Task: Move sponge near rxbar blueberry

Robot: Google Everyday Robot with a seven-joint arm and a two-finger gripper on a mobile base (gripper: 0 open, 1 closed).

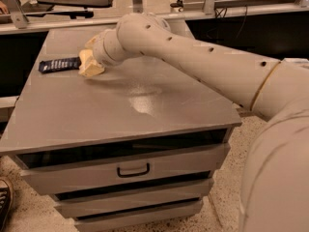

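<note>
At ten o'clock on the grey cabinet top [96,117], the cream gripper [94,57] meets the pale yellow foam sponge [91,69]; I cannot tell its grip. The navy-wrapped rxbar blueberry [59,65] lies just beside, lettering illegible.

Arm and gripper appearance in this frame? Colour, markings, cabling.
Arm: smooth cream tubular shell, small dark round holes along it, thin gold ring near the wider segment, no external cables visible. Gripper: tan-cream, over the cabinet top at back-left, beside the rxbar blueberry.
</note>
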